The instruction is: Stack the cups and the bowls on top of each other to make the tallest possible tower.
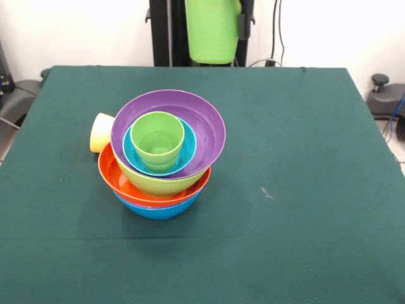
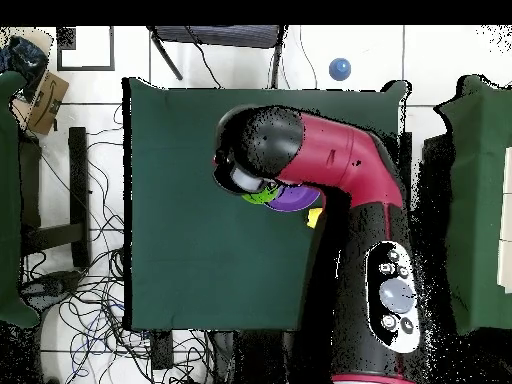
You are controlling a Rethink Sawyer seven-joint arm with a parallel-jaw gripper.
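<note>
The tower stands left of the table's middle in the front view. From the bottom it is a blue bowl (image 1: 161, 209), an orange bowl (image 1: 111, 175), a lime green bowl (image 1: 158, 184) and a tilted purple bowl (image 1: 204, 126). Inside the purple bowl sits the small cyan bowl (image 1: 190, 149), with the light green cup (image 1: 158, 139) upright in it. The pale yellow cup (image 1: 100, 132) lies on its side behind the tower's left, touching it. In the overhead view the red arm (image 2: 335, 160) covers the tower. Only slivers of purple (image 2: 291, 200), lime green (image 2: 255, 198) and yellow (image 2: 315, 216) show. The gripper shows in the overhead view.
The dark green table (image 1: 304, 158) spreads to the right of and in front of the tower. A lime green perforated object (image 1: 212, 28) is held in the gripper, in front of the black pedestal at the far edge. On the floor are cables, a blue ball (image 2: 339, 69) and a cardboard box (image 2: 45, 95).
</note>
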